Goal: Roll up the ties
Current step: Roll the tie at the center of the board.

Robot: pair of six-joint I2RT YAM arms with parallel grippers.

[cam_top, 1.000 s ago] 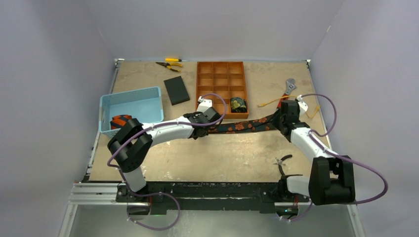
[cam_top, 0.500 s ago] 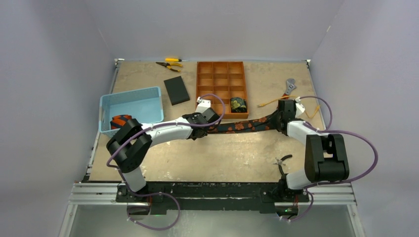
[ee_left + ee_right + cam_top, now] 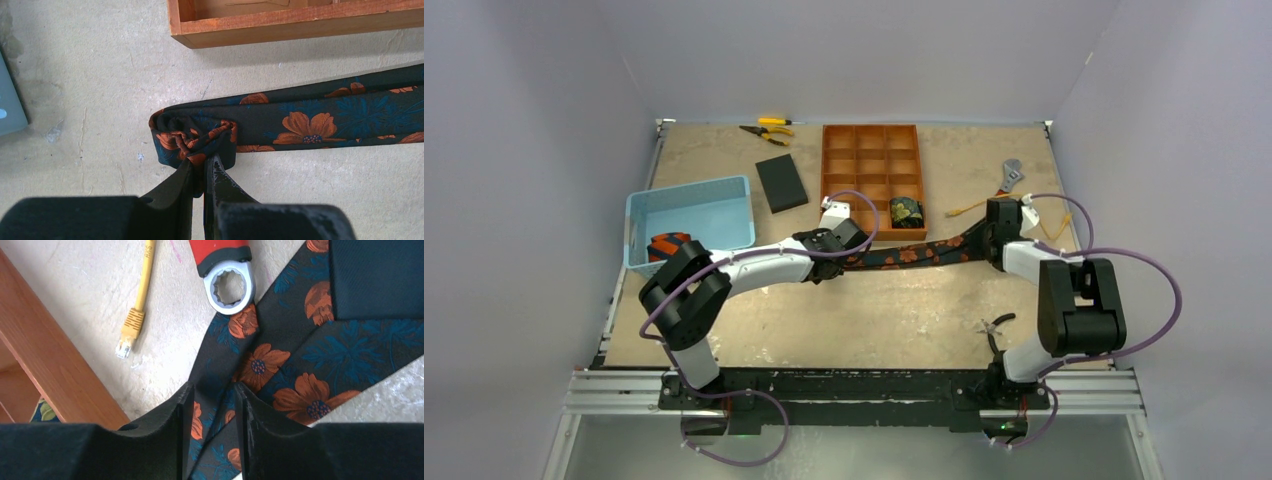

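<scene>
The floral tie (image 3: 914, 254) – dark, with orange flowers – lies stretched on the table (image 3: 824, 320) just in front of the wooden tray (image 3: 825, 165), along its near wall. At the tie's end, by the tray's near-left corner, the left claw (image 3: 204, 162) is pressed together on a small roll of the fabric. The other end goes past the tray's near-right corner, and there the right claw (image 3: 213, 387) stands over it. Its fingers (image 3: 180, 430) are a little apart with tie fabric in the gap – whether they press the fabric cannot be told.

Right of the tray, a wrench (image 3: 225, 270) touches the tie's edge with its ring end, and a yellow cable (image 3: 135, 305) lies between the wrench and the tray. A rolled green-gold tie (image 3: 906, 211) sits in the tray's near-right compartment. Left of the tray, a third tie (image 3: 667, 245) shows at the near-left corner of a blue basket (image 3: 694, 215).
</scene>
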